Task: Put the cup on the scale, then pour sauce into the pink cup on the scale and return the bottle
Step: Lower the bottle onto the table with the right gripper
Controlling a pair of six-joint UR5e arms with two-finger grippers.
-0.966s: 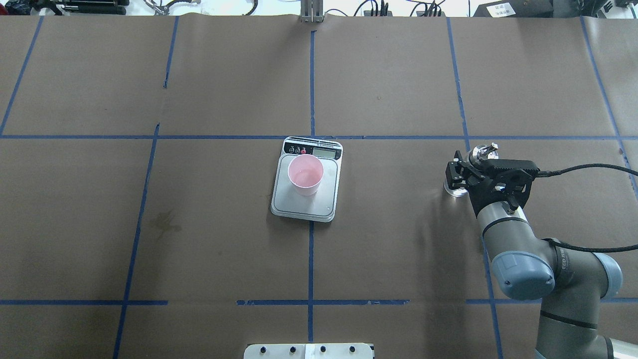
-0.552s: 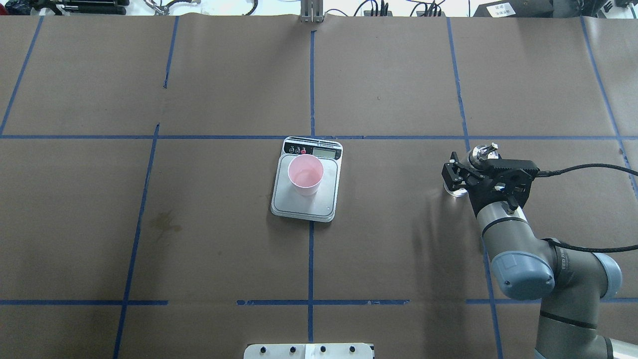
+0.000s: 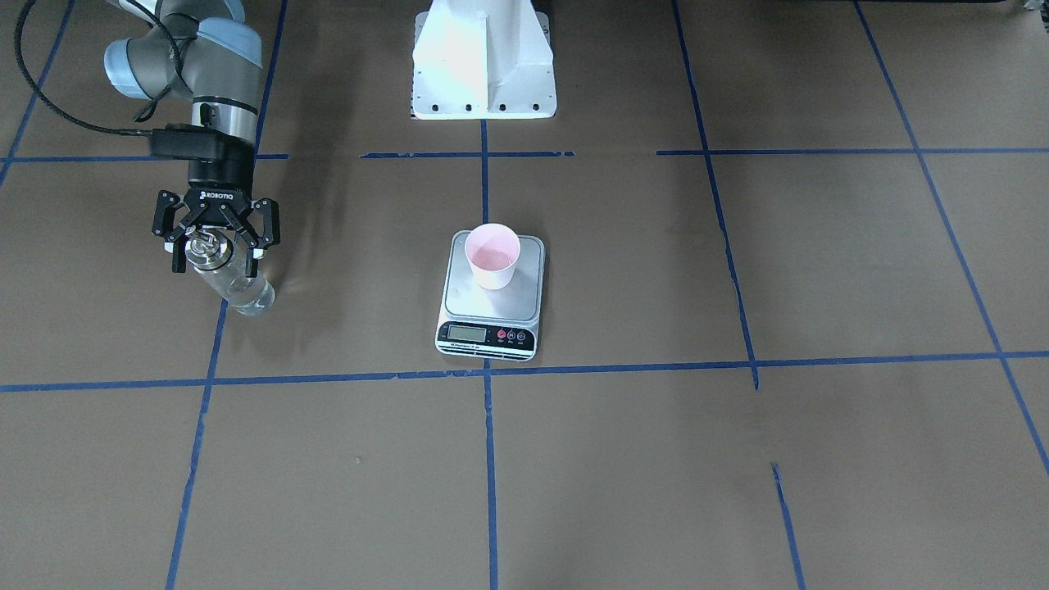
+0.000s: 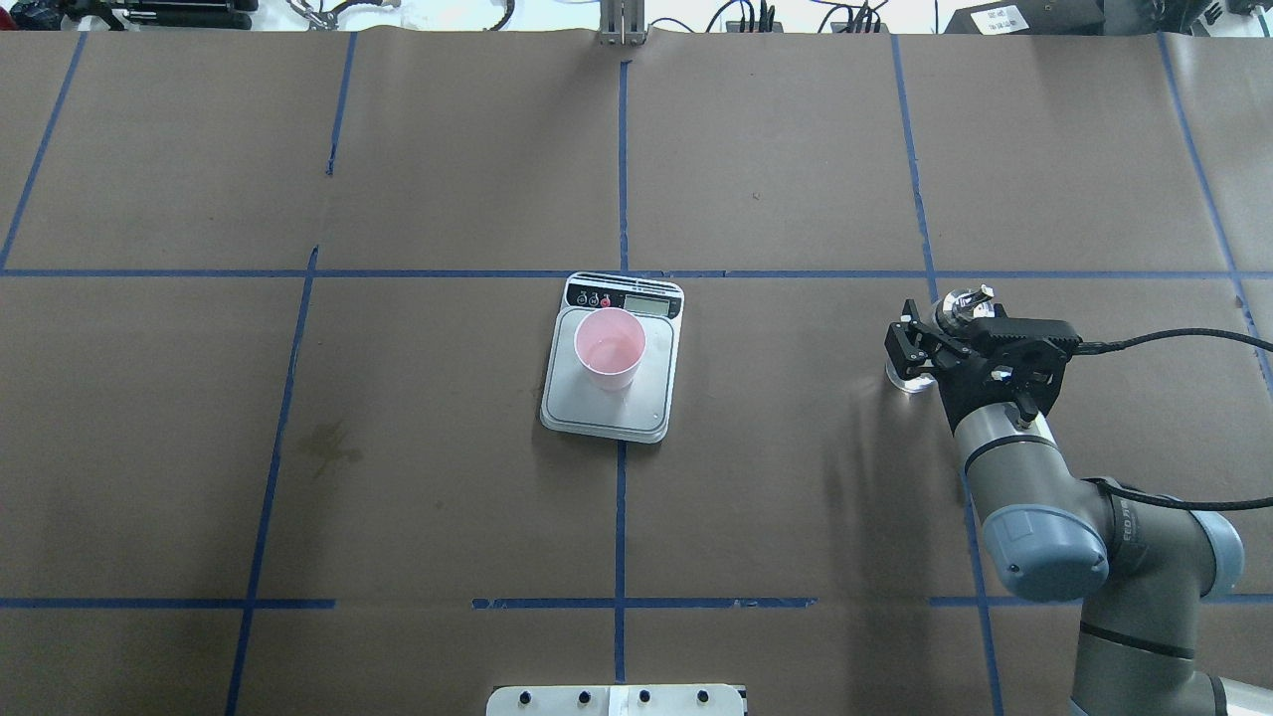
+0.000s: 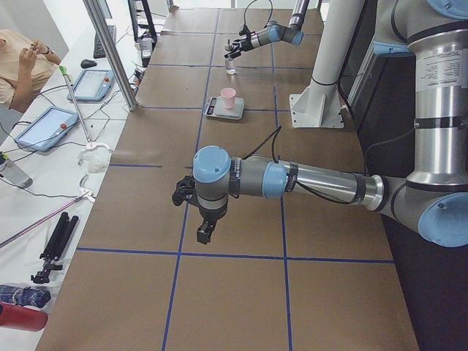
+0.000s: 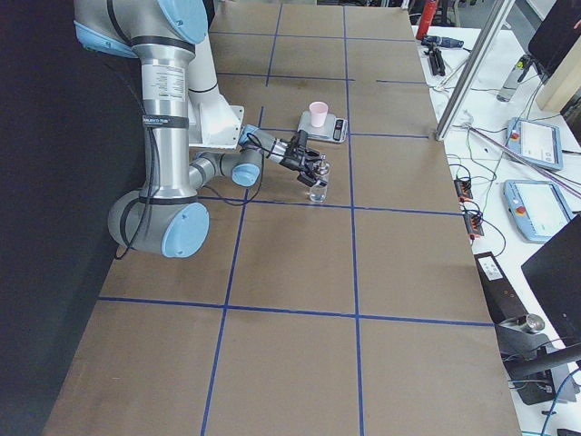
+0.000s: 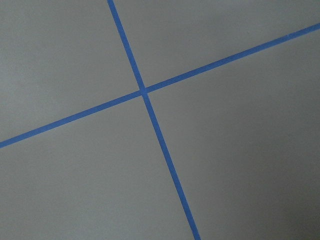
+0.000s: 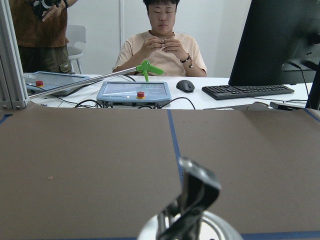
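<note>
Watching my right claw (image 3: 216, 258), I see it spread wide, with the bottle (image 3: 246, 293) standing between its jaws on the surface (image 3: 656, 246); the cup (image 3: 492, 256) sits on the scale (image 3: 533, 279), well apart from this claw.

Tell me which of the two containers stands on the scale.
The pink cup, upright on the scale; the glass bottle stands on the table, well off to the side.

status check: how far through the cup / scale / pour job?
Done: cup sits on the scale. Pour: liquid in the cup can't be confirmed from these views. In hand: bottle stands on the table at the robot's right, with the right gripper open around its cap. Left, if the pour happened: pull the gripper clear.
</note>
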